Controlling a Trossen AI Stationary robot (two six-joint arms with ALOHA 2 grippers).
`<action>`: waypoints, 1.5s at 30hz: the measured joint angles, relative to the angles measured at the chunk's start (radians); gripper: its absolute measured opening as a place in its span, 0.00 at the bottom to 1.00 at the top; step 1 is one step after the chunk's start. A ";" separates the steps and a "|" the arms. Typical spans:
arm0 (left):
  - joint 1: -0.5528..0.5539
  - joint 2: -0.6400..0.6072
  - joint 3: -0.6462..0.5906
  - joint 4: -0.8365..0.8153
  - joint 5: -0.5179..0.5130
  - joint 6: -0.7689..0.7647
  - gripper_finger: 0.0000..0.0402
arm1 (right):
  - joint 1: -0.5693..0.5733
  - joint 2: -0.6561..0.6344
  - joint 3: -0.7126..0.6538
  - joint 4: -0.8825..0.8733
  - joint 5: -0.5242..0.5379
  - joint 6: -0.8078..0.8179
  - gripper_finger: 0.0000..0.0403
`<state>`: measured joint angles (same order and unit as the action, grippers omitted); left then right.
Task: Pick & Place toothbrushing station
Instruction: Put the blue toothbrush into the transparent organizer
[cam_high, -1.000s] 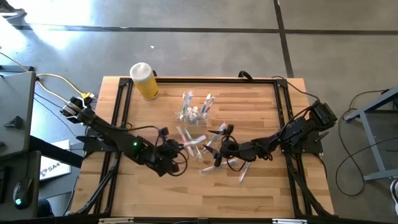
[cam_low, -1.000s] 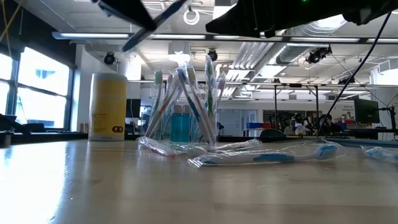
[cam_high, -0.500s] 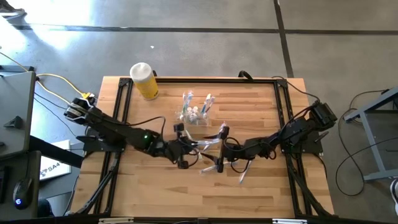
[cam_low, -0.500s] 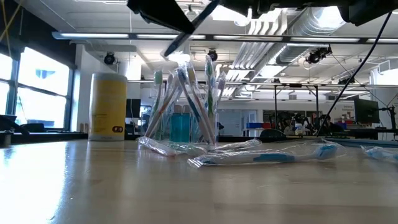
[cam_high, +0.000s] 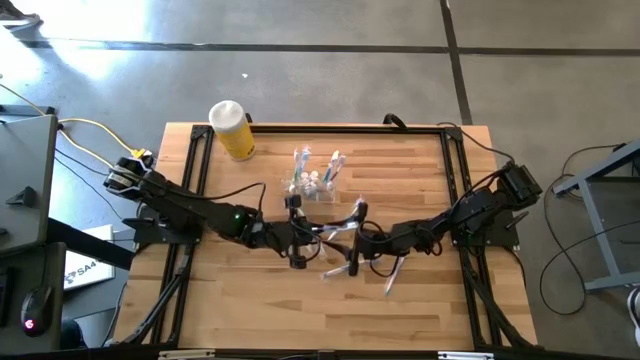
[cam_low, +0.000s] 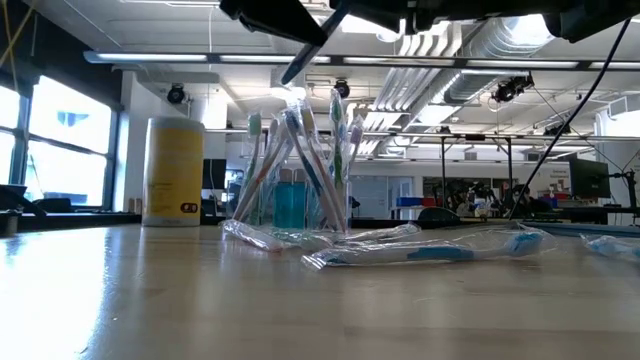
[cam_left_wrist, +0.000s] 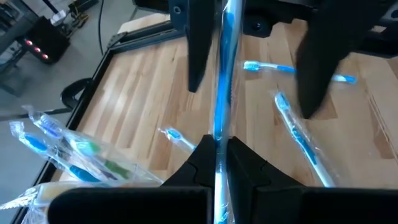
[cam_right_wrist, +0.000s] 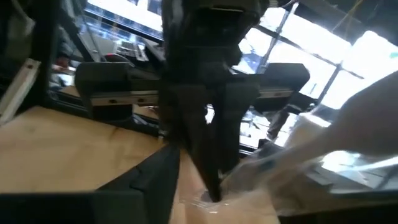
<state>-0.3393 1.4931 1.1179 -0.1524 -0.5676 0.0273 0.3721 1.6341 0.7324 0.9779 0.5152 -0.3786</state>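
A clear holder cup (cam_high: 310, 186) (cam_low: 296, 200) stands on its base at the table's middle far side, with several pastel toothbrushes upright in it. My left gripper (cam_high: 299, 236) (cam_left_wrist: 217, 147) hangs above the table's middle, shut on a film-wrapped blue toothbrush (cam_left_wrist: 225, 74). Facing it from the right, my right gripper (cam_high: 352, 224) (cam_left_wrist: 255, 62) is open, one finger on either side of that toothbrush's far part. Whether those fingers touch it I cannot tell. Loose wrapped toothbrushes (cam_high: 340, 266) (cam_left_wrist: 300, 138) lie flat on the wood below. My left gripper pinches the wrapped toothbrush's shaft (cam_left_wrist: 218, 133) between its two fingers; which end that is I cannot tell. The fingers come from the table's left, slanting a little downward, and lie along the brush. It sticks out ahead of them toward my right gripper, clear of the table.
A yellow cylinder with a white cap (cam_high: 232, 130) (cam_low: 173, 170) stands at the far left corner. A black frame (cam_high: 196, 170) runs along the table's edges. More wrapped toothbrushes (cam_low: 430, 252) (cam_high: 392, 276) lie right of centre; the near half of the wood has free room.
My left gripper has carried the toothbrush toward the table's right and far edge, up to my right gripper, and has rolled about its own axis. The brush now points between the right gripper's fingers. The cup and loose toothbrushes have stayed put.
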 joint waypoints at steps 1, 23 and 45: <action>0.000 0.000 0.000 0.000 -0.001 0.002 0.02 | 0.000 0.000 0.000 0.005 0.009 -0.016 0.48; 0.000 -0.002 0.000 -0.049 -0.053 0.104 0.43 | 0.002 -0.139 0.000 -0.316 0.167 -0.034 0.03; -0.001 -0.002 0.000 -0.181 -0.178 0.073 0.55 | -0.364 -0.195 0.000 -0.604 0.013 0.382 0.03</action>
<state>-0.3401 1.4914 1.1179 -0.3330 -0.7460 0.1001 0.0084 1.4390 0.7322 0.3735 0.5279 0.0035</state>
